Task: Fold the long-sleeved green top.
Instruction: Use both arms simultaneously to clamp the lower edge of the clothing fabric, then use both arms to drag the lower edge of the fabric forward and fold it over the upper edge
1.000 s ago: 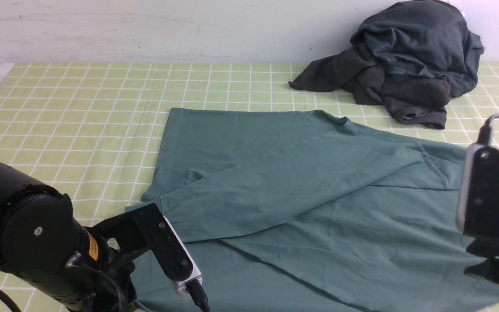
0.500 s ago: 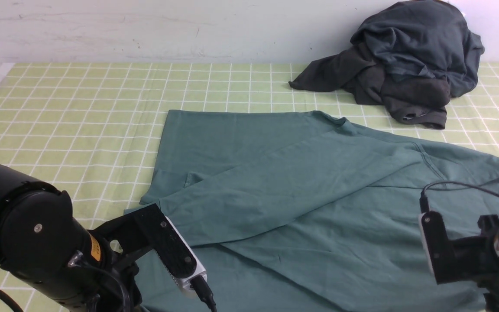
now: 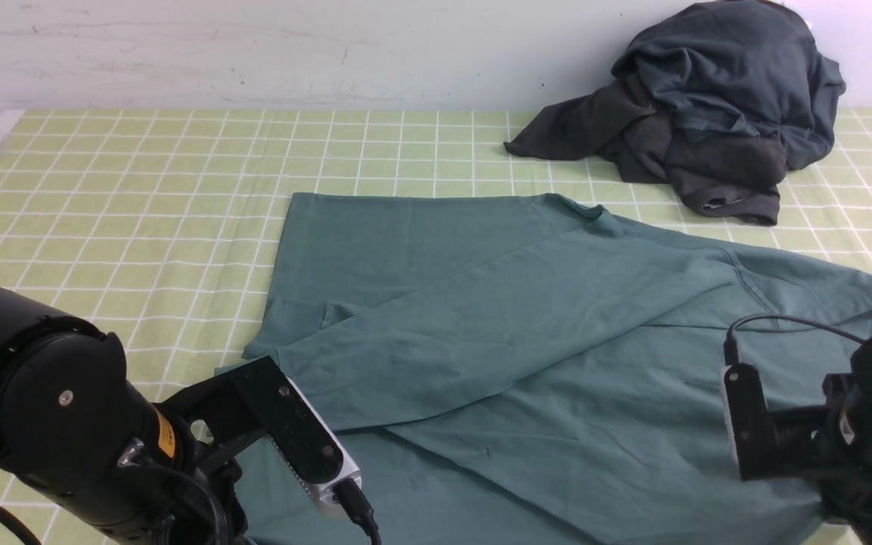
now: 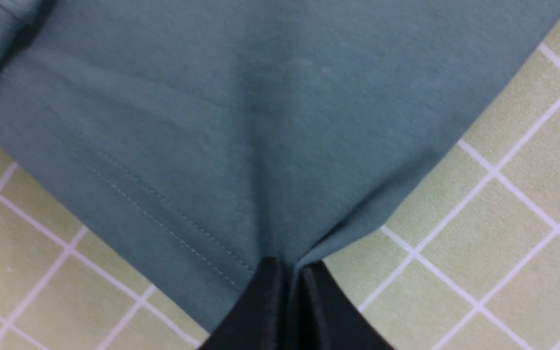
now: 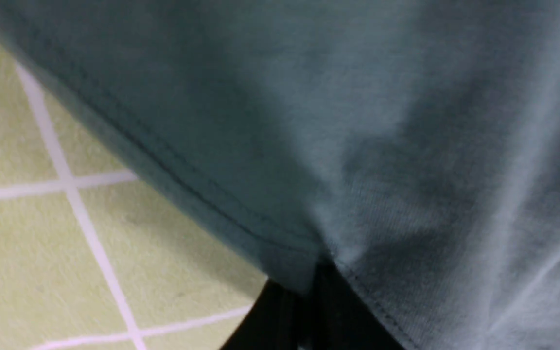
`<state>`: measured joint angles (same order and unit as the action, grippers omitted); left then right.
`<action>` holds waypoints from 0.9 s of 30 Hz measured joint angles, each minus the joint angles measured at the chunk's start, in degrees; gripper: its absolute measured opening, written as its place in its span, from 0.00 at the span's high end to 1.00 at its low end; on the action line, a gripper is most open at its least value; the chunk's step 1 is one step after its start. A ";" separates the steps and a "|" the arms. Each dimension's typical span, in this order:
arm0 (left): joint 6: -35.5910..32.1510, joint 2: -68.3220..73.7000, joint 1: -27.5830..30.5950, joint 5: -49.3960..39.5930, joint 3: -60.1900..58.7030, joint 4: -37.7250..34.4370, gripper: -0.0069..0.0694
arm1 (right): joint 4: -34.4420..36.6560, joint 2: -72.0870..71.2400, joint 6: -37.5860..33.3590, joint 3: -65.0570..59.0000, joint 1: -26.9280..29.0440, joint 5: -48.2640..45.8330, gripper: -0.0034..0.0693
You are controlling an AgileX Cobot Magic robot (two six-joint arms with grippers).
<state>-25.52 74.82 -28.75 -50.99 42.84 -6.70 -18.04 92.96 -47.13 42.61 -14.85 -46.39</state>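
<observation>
1. things counted: one green long-sleeved top, one dark grey heap of clothes, one checked cloth under both, and two grippers.
2. the top lies spread flat in the middle of the checked cloth, with one sleeve folded across its body. the heap sits close behind it, at the far right.
3. the left gripper is at the near left corner of the top. its jaws are pressed together and pinch the stitched hem there.
4. the right gripper is at the near right edge of the top. its jaws also look closed with the hem caught between them, though this picture is blurred.
5. the front view shows most of the top, the heap, the left arm and the right arm, but the fingertips are hidden there.
6. the wrist views show only a small piece of green fabric, its hem seam and a few squares of the cloth. only they show the grip itself.
</observation>
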 joint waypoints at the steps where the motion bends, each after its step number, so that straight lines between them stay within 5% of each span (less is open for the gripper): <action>1: 0.21 0.00 0.00 -0.84 0.07 0.06 0.90 | 1.76 -0.30 2.61 0.08 0.00 -0.44 0.94; 8: 4.98 0.00 0.00 -7.12 6.38 1.53 0.90 | 6.84 -1.13 17.07 6.95 0.00 -13.01 0.94; 14: 11.79 0.00 2.43 -3.73 13.50 4.05 0.90 | 7.32 -1.13 18.53 15.32 0.66 -17.12 0.94; 19: 18.97 4.49 10.22 3.28 22.87 5.86 0.90 | 7.52 0.91 18.71 25.43 4.97 -9.43 0.94; 27: 20.44 26.22 16.38 9.91 44.02 5.86 0.90 | 6.98 14.15 18.24 39.58 8.61 8.14 0.94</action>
<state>-5.08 101.04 -12.37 -41.08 86.86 -0.84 -11.06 107.11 -28.89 82.20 -6.24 -38.25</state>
